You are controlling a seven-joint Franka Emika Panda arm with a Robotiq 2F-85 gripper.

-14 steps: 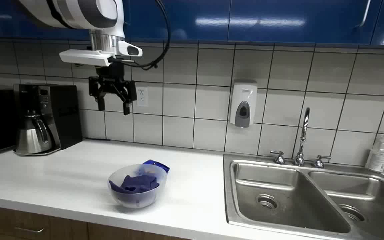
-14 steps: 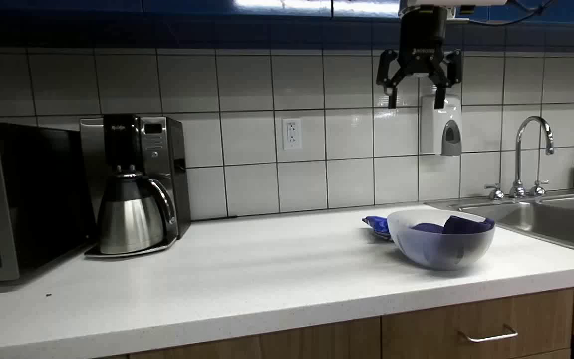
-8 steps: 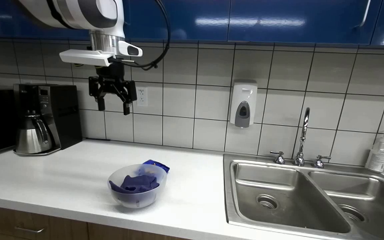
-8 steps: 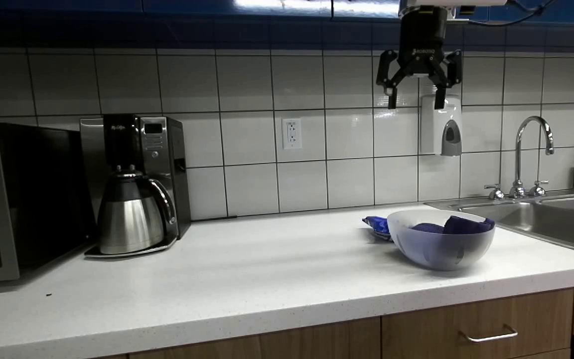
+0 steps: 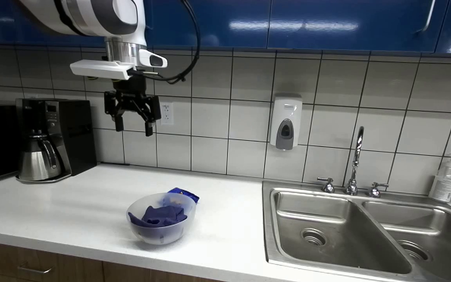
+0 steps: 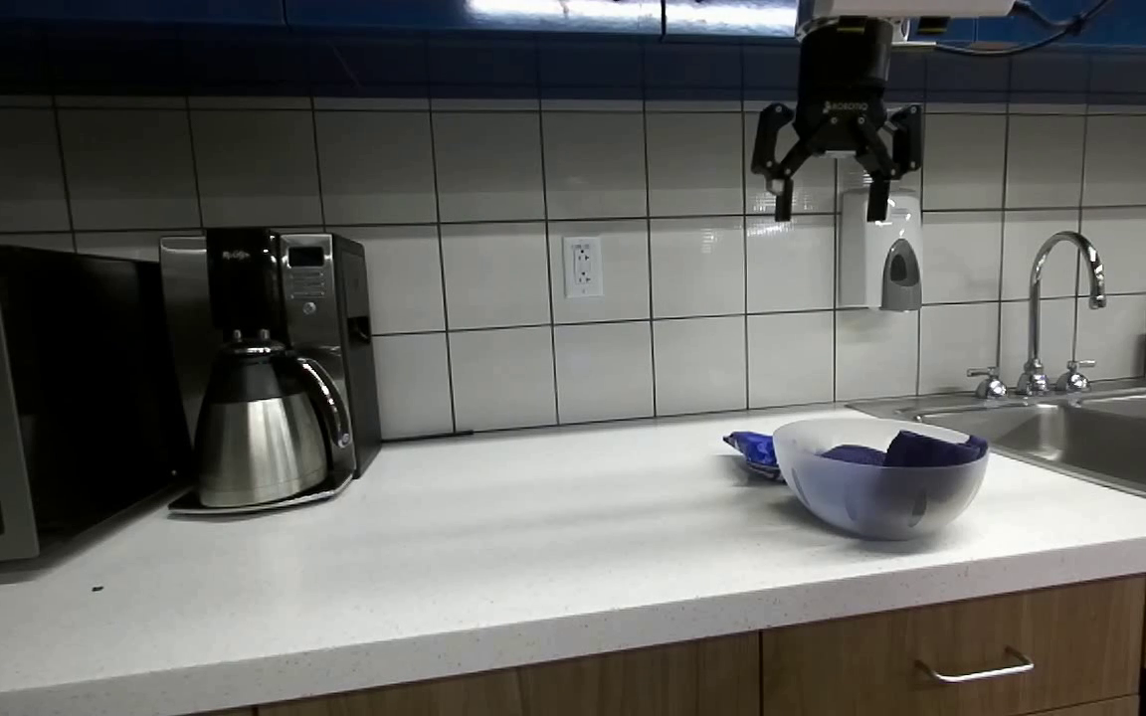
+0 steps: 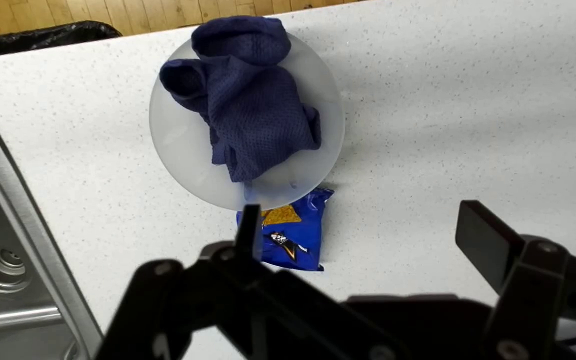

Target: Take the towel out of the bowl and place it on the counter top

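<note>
Navy towel (image 7: 263,115) in bowl (image 7: 180,145), folds (image 7: 265,42) toward counter edge (image 7: 133,41); long axis unclear.

Light from above lays long white streaks across the glossy blue cabinets (image 5: 350,17), and I see a dark band on the tiles (image 6: 697,264) just under them, while in an exterior view the counter (image 5: 225,231) glares almost pure white. A soft shadow pools beneath the bowl (image 5: 161,235), the microwave (image 6: 86,378) sinks nearly to black, and in the wrist view the gripper (image 7: 368,235) looms dark and a little blurred.
</note>
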